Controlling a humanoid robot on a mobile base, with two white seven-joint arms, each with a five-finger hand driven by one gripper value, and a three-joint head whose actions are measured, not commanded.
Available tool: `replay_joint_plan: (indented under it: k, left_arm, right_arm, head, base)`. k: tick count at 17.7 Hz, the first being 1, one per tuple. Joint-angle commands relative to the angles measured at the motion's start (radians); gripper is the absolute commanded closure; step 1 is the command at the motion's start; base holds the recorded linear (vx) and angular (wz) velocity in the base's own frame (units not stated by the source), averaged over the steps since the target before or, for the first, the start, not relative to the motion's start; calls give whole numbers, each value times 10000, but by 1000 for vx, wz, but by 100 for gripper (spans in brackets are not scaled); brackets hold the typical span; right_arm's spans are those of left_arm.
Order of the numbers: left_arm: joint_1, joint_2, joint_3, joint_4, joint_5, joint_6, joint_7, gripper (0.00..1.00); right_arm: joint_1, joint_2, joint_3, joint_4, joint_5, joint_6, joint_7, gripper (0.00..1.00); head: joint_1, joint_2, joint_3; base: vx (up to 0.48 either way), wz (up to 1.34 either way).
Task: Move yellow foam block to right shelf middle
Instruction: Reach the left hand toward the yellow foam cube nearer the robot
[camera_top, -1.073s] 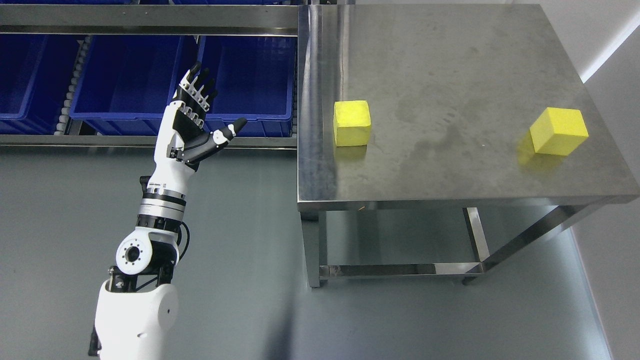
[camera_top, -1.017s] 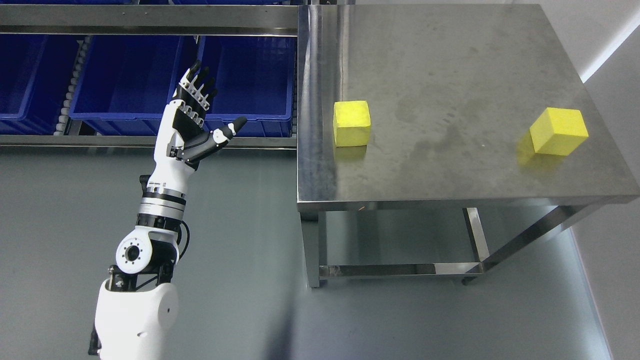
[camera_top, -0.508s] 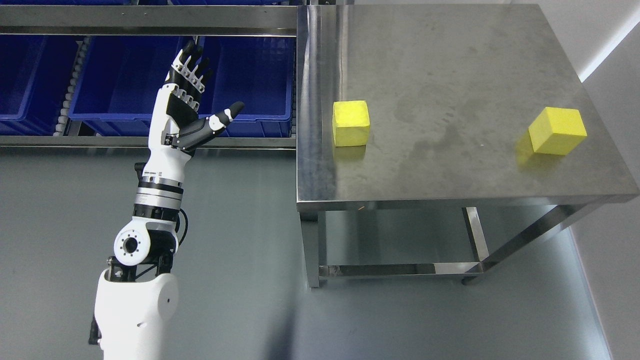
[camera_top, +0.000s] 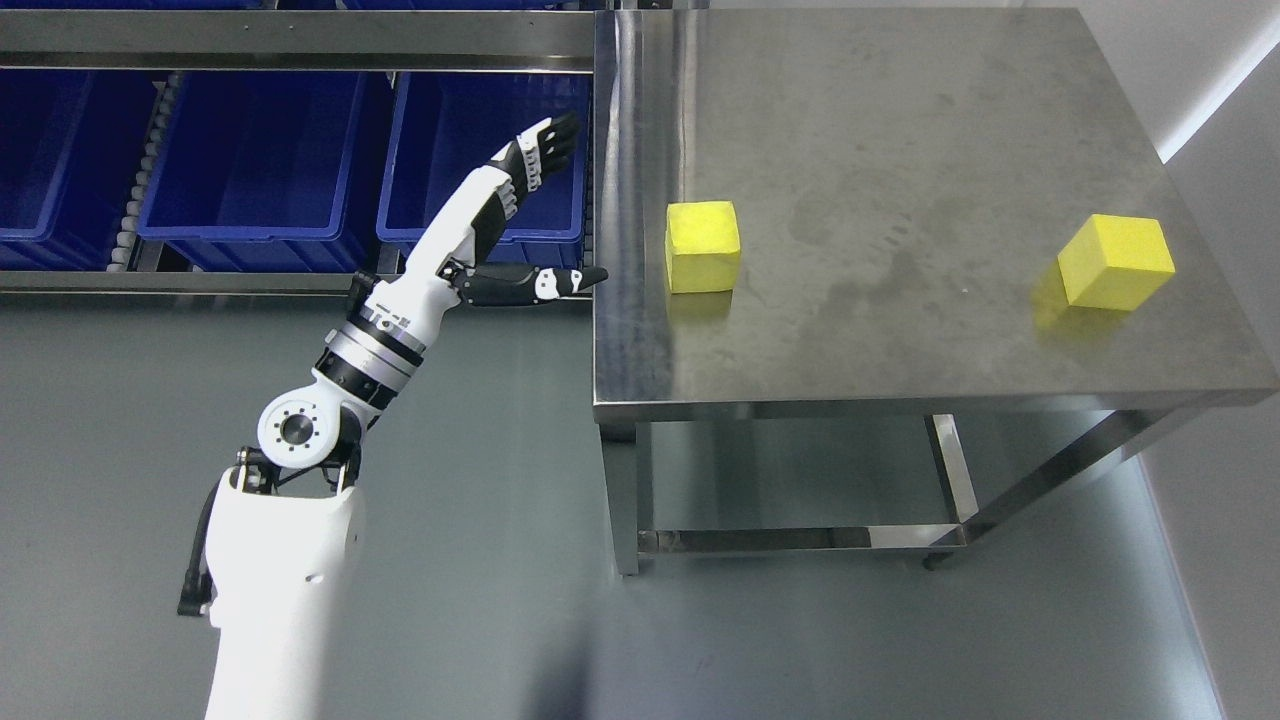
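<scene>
The robot's white-and-black left hand (camera_top: 500, 225) hangs beside the stainless-steel table's (camera_top: 900, 340) left edge, fingers (camera_top: 540, 150) spread, thumb pointing right, holding nothing. The nearer yellow foam cube (camera_top: 703, 245) sits just inside that edge; a second yellow cube (camera_top: 1116, 262) lies well apart, far right. Recommended approach: clear the table rim, straddle opposite faces, close gently, since foam likely compresses.

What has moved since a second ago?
The left robot hand swung right toward the steel table, open, thumb reaching its left edge; it holds nothing. Both yellow blocks, near and far, and the blue bins stayed put.
</scene>
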Motion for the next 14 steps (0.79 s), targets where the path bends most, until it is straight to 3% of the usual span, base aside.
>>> replay_joint_plan:
  k: [1,9,14]
  left_arm:
    - [-1795,187,-1197,3069,-1876,50,-453,2]
    - [-3529,-83,-2749,5999,-1982,66,-746,2]
    - [-3929,-83,-3224,6845,-1998,81,-791,2]
  right_arm:
    - [15,-175,2,-174,31,7,-6,0]
    - [15,-175,-14,-174,31,7,-6,0]
    - [15,-175,2,-174,31,7,-6,0]
  head:
    - [0,0,0]
    - [0,0,0]
    - [0,0,0]
  base:
    - [0,0]
    - [0,0]
    - [0,0]
